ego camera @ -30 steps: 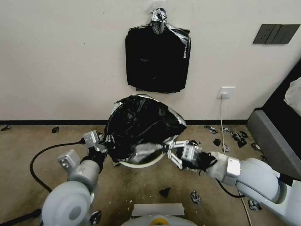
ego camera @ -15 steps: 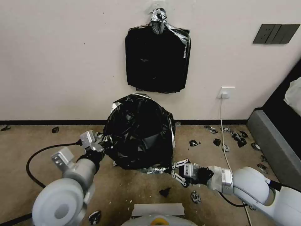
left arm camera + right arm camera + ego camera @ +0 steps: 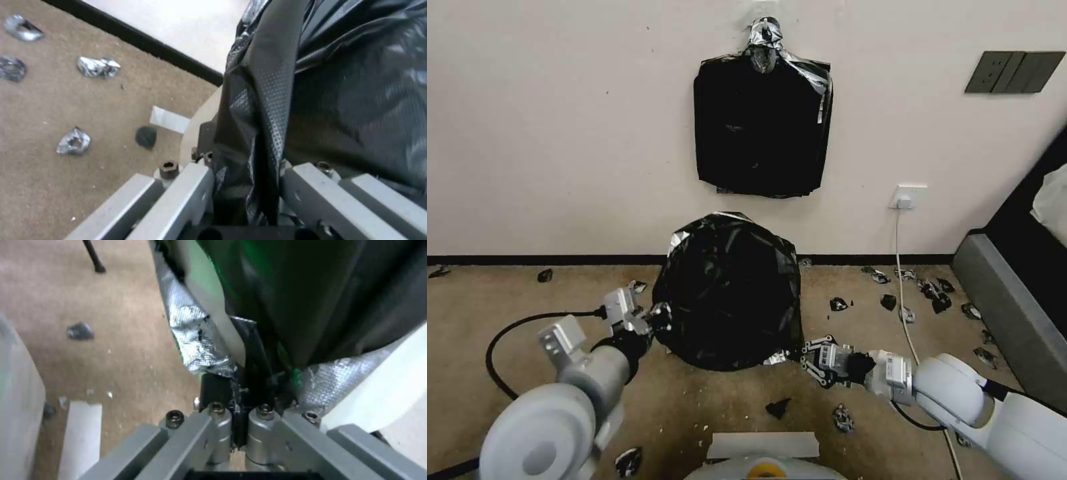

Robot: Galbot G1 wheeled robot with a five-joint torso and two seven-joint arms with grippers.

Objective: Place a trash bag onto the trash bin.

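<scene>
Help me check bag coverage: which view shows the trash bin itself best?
Right wrist view: the trash bin's cream wall shows bare beside the trash bag's hem. The left wrist view shows a sliver of the wall; in the head view the bag covers it.

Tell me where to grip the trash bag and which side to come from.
Grip the trash bag at its loose lower hem, from either side low down. It drapes over the trash bin; the left gripper and right gripper pinch it there.

One trash bag [image 3: 728, 293], one trash bin [image 3: 209, 306], two grippers.
</scene>
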